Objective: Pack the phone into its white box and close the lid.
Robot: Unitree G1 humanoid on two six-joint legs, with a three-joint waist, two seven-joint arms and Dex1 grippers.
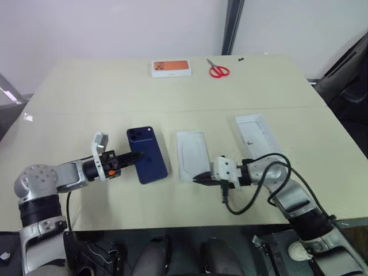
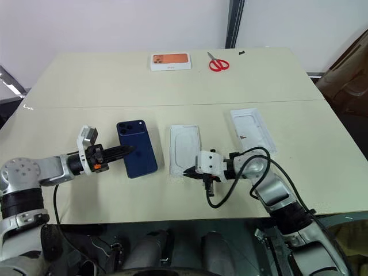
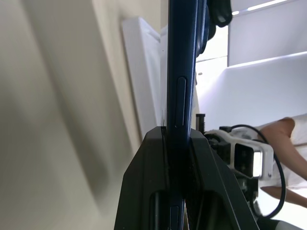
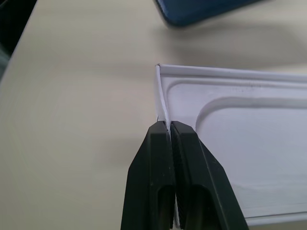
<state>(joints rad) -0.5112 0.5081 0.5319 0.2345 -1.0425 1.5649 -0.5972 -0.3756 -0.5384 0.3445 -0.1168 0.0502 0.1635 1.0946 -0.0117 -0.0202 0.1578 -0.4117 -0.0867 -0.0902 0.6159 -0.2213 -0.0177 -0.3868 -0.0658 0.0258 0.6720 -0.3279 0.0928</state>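
Still early: left gripper (image 1: 133, 156) clamps the phone (image 1: 147, 154), right gripper (image 4: 170, 125) pinches the box (image 1: 192, 155) wall. Phone not in, lid (image 1: 256, 135) off.

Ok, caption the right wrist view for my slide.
Right gripper pinches the white box wall near its corner, phone beyond.
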